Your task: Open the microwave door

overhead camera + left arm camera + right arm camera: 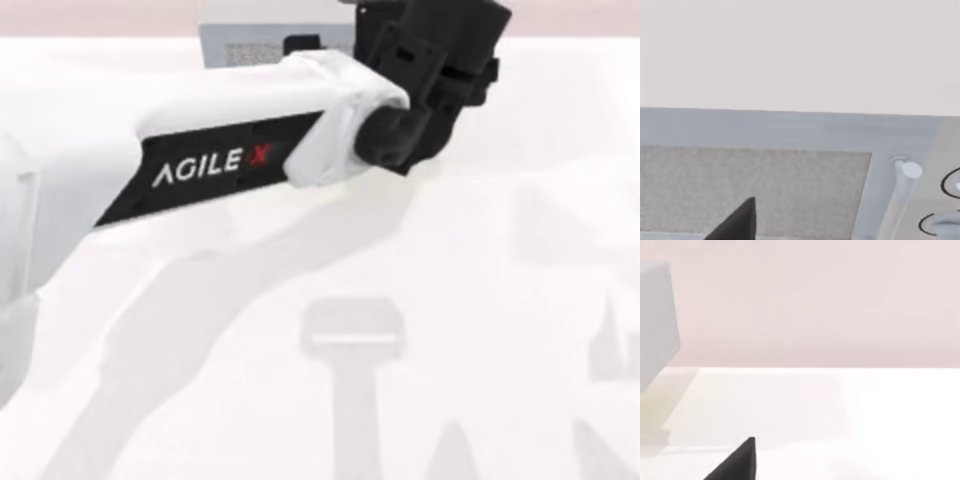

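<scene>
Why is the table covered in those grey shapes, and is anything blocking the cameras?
In the top view the grey shapes are soft shadows of the arms falling on the white table; the left arm fills the upper picture and hides most of the microwave. In the left wrist view the microwave door sits close, evenly lit, without glare. The right wrist view shows pale tabletop below a pinkish wall.

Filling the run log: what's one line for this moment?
left arm: extended to microwave | microwave door: shut | handle: untouched | right arm: not in top view
</scene>
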Action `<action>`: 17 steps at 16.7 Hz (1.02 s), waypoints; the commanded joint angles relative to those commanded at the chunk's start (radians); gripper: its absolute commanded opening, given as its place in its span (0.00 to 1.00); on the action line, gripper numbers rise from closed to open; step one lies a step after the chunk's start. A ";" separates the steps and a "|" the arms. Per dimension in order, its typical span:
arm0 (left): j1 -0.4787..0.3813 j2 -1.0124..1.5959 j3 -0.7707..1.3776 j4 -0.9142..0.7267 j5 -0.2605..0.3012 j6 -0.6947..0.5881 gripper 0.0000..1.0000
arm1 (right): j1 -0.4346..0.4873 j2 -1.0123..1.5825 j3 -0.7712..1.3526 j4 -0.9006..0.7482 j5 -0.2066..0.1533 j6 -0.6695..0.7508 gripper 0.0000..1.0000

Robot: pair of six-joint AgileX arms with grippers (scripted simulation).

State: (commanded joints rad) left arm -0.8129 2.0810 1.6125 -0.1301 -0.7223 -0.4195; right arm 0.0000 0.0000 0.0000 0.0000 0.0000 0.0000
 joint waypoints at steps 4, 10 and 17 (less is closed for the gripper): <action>0.057 0.129 0.121 0.035 0.050 0.042 1.00 | 0.000 0.000 0.000 0.000 0.000 0.000 1.00; 0.088 0.189 0.177 0.052 0.077 0.063 1.00 | 0.000 0.000 0.000 0.000 0.000 0.000 1.00; 0.088 0.189 0.177 0.052 0.077 0.063 0.47 | 0.000 0.000 0.000 0.000 0.000 0.000 1.00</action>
State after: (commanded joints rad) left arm -0.7249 2.2702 1.7898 -0.0781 -0.6456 -0.3567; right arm 0.0000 0.0000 0.0000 0.0000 0.0000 0.0000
